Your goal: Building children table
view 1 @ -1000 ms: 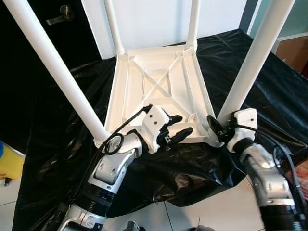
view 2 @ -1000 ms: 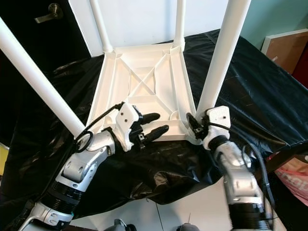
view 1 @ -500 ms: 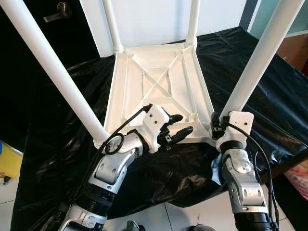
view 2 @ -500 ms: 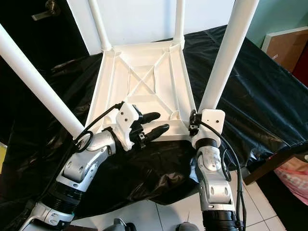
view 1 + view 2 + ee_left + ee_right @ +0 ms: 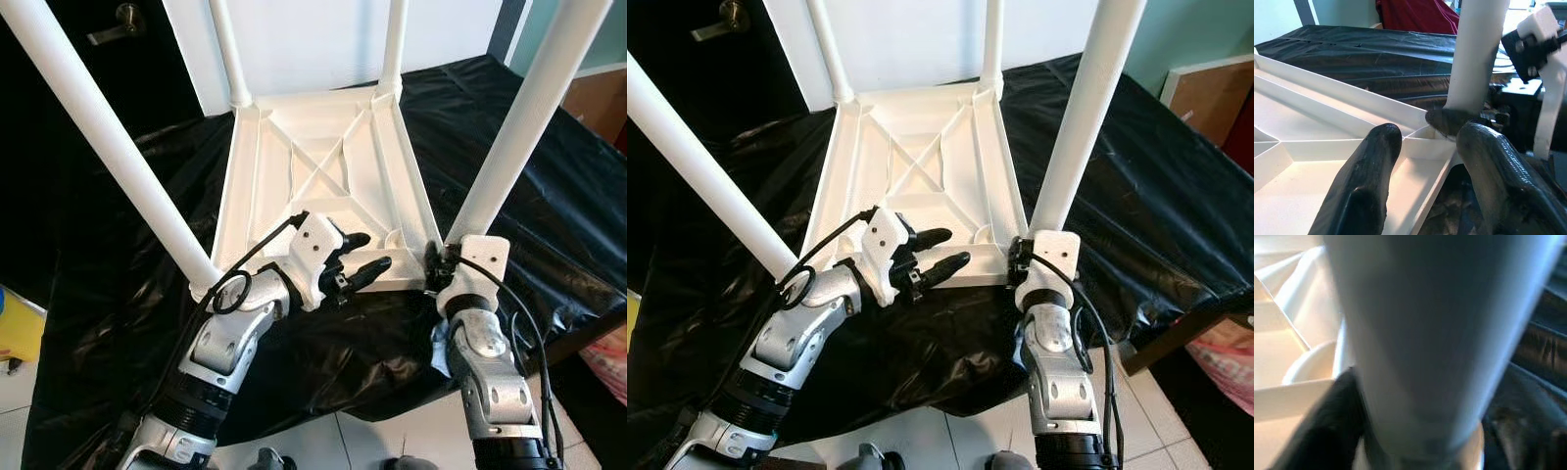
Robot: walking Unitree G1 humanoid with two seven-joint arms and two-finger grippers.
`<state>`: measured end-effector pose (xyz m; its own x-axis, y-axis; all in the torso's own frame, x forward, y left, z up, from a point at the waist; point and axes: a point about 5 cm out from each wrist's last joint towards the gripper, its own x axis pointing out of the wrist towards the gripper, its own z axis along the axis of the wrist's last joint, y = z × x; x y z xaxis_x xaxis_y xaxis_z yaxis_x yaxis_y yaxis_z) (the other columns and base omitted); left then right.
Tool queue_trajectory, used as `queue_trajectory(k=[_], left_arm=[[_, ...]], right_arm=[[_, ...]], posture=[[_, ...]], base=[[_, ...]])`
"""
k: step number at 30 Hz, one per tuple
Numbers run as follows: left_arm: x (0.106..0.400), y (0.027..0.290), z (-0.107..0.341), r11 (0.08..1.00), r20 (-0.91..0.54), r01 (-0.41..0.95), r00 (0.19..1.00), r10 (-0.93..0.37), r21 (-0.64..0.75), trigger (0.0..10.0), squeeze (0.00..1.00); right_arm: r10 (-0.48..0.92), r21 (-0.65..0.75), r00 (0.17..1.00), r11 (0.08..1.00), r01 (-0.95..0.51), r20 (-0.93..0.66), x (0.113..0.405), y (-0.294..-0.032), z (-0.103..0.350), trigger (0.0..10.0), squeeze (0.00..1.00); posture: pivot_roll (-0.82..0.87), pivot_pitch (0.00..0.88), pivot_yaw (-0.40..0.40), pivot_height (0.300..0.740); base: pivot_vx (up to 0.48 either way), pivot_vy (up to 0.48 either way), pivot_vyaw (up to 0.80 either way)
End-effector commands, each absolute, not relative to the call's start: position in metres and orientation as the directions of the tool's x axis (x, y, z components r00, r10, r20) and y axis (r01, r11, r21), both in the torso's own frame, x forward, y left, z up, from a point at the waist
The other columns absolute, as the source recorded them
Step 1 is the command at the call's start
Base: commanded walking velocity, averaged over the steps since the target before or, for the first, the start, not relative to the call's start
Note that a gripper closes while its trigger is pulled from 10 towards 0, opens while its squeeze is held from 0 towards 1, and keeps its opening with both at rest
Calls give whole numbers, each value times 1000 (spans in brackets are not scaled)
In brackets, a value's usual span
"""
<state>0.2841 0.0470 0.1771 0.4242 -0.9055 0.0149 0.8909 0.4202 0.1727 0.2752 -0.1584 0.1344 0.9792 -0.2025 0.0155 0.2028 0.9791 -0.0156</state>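
A: What's moved since 1 s ago?

B: Right arm swung in. The forearm was angled out toward the right; now it stands nearly straight under the near-right leg (image 5: 529, 117), w/ the right pincer (image 5: 438, 266) at the leg's base. Left pincer (image 5: 358, 259) sits where it was.

A: Pincer states?

B: Left: fingers (image 5: 1364, 183) apart, holding nothing, tips over the near rim of the tabletop (image 5: 323, 166), 1 finger above the inner tray and the other past the edge. Right: in the wrist view a black finger (image 5: 1322, 431) lies against the leg where it meets the socket; looks clamped on the near-right leg, tho the far finger is blurred.

A: Where's the children table?

B: Upside down on the black sheet (image 5: 509, 157) that covers the desk, 4 white legs pointing up. Near-left leg (image 5: 108, 147) leans toward the camera's left, 2 far legs (image 5: 227, 49) stand by the white wall (image 5: 313, 39).

A: Edges, room?

B: Tabletop's near rim is just beside the desk's front edge, sheet hanging over it onto the tiled floor (image 5: 392, 441). Open sheet on both sides of the tabletop. Both near legs flank the arms closely.
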Motion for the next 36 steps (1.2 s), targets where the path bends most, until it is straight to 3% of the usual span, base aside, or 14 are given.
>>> queue_trajectory(k=[1,8,9,11,12,13,14,15,17,20,36], left_arm=[[285,48,177,409,6,897,414,-910,170,10000,0],[284,46,178,403,8,900,407,-913,168,10000,0],[284,46,178,402,9,900,406,-914,168,10000,0],[284,46,178,402,9,900,406,-914,168,10000,0],[284,46,179,401,9,900,406,-914,168,10000,0],[284,46,179,401,9,900,406,-914,168,10000,0],[284,46,179,401,8,900,406,-914,168,10000,0],[284,46,179,401,8,900,406,-914,168,10000,0],[285,47,179,400,7,901,404,-915,167,10000,0],[285,48,180,396,4,903,401,-916,168,10000,0],[288,48,182,391,2,904,397,-918,174,10000,0]], right_arm=[[-189,-9,982,982,189,7,275,-159,133,10000,1000],[-40,10,997,999,39,70,276,-166,144,10000,1000],[11,8,996,1000,-12,84,276,-168,146,10000,906],[11,8,996,1000,-12,84,276,-168,146,10000,906],[67,5,994,998,-68,92,276,-170,148,10000,106],[67,5,994,998,-68,92,276,-170,148,10000,106],[155,-22,984,988,-154,93,277,-174,149,10000,0],[155,-22,984,988,-154,93,277,-174,149,10000,0],[378,-111,924,922,-371,51,280,-184,153,10000,0],[489,-160,872,862,-481,8,283,-191,157,10000,0],[697,-258,690,642,-722,-195,299,-204,159,10000,0]], posture=[[-135,112,75,740],[-141,112,78,740],[-141,113,78,740],[-141,113,78,740],[-140,114,80,740],[-140,114,80,740],[-142,115,86,740],[-142,115,86,740],[-141,115,98,740],[-138,114,100,740],[-123,107,114,740]], base=[[0,0,0],[0,0,0],[0,0,0],[0,0,0],[0,0,0],[0,0,0],[0,0,0],[0,0,0],[0,0,0],[0,0,0],[0,0,0]])
